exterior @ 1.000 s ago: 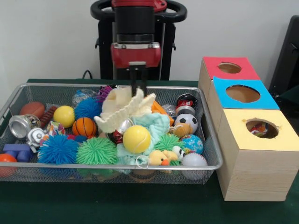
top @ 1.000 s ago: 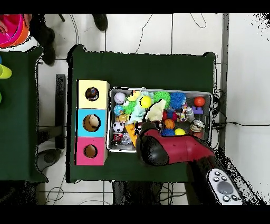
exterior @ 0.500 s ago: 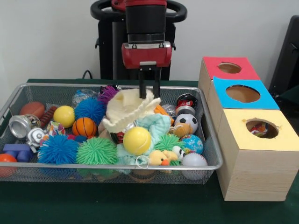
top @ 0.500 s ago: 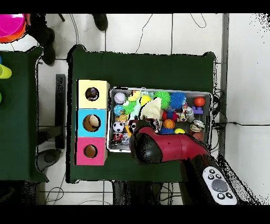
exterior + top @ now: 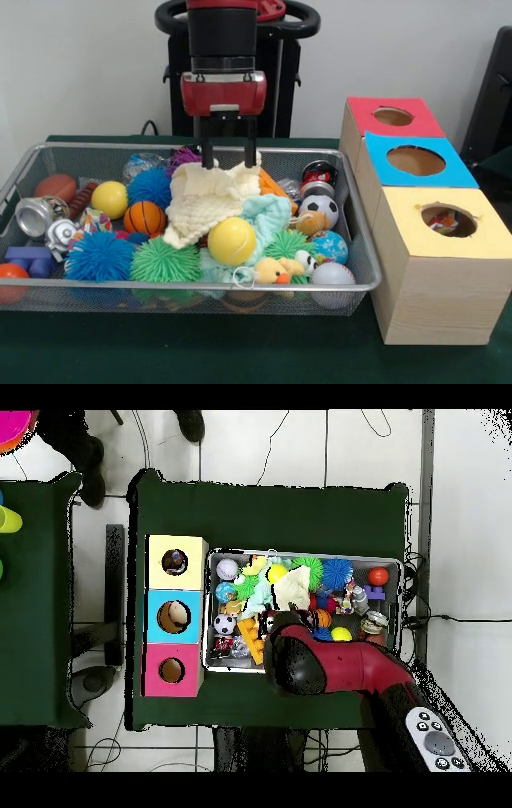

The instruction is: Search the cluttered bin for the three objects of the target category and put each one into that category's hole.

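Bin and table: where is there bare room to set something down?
None inside the wire bin: toys cover it wall to wall. Bare green table runs along the bin's near side in the front view, and overhead a wide strip lies beyond the bin and boxes.

One camera sits close, low, facing the wire bin (image 5: pixel 362 282); another looks straight down from high. Both share bin and boxes (image 5: pixel 174 615).

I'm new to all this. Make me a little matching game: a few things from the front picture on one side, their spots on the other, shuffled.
Things:
1. cream cloth
2. silver can
3. baseball
4. yellow box

Places:
A. outside the bin, nearest the camera
B. bin's near right corner
C. bin's left end
D. middle of the bin, under the open gripper

Pairs: 1-D, 2-C, 3-B, 4-A
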